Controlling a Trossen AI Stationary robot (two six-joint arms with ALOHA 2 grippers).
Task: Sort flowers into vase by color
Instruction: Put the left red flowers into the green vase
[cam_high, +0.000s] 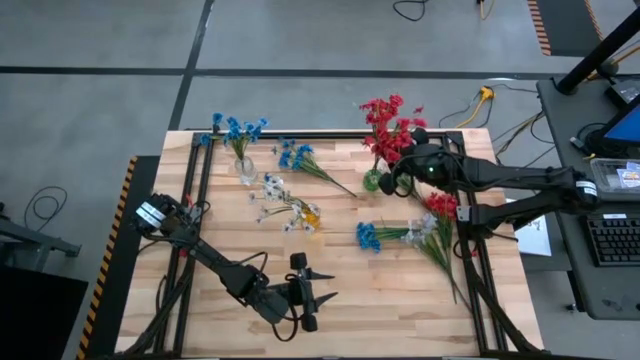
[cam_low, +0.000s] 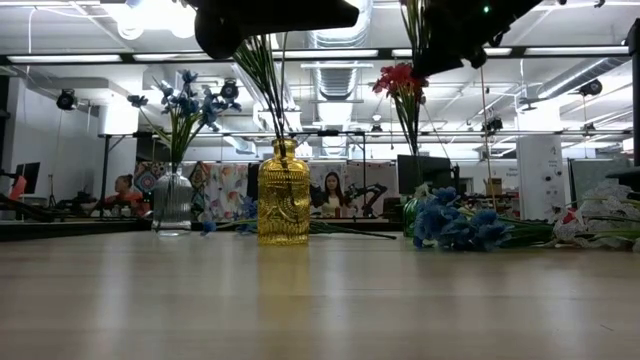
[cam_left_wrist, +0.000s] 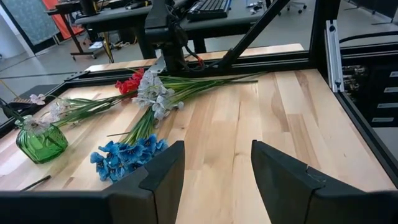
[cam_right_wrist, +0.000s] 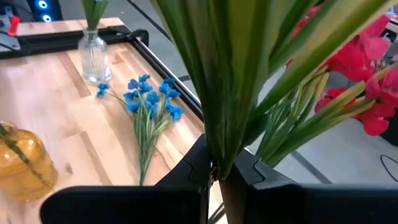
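Flowers are spread over the wooden table (cam_high: 400, 300) in 3 colours, some in vases and some lying loose. Red flowers (cam_high: 388, 125) stand in the green vase (cam_high: 373, 181) at the far right part of the table, and the right end effector (cam_high: 408, 172) is there beside them, clenched on the green stems of a red sprig; the right wrist view shows its fingers (cam_right_wrist: 193, 168) pinched together around the stem bundle (cam_right_wrist: 233, 81) with red blossoms off to the side. Blue flowers (cam_high: 236, 130) stand in the clear glass vase (cam_high: 246, 168) at the far left. A loose blue sprig (cam_high: 298, 157) lies flat on the table between the clear vase and the green vase. White flowers (cam_high: 272, 188) sit in the yellow vase (cam_high: 311, 214) near the table's middle. On the right side lies a loose pile: a blue sprig (cam_high: 369, 236), a white sprig (cam_high: 424, 229) and a red sprig (cam_high: 441, 205), their stems crossing and trailing toward the near right edge.

The left end effector (cam_high: 318, 297) waits low over the near part of the table, well apart from every flower, its 2 fingers (cam_left_wrist: 165, 177) spread with bare table between them.
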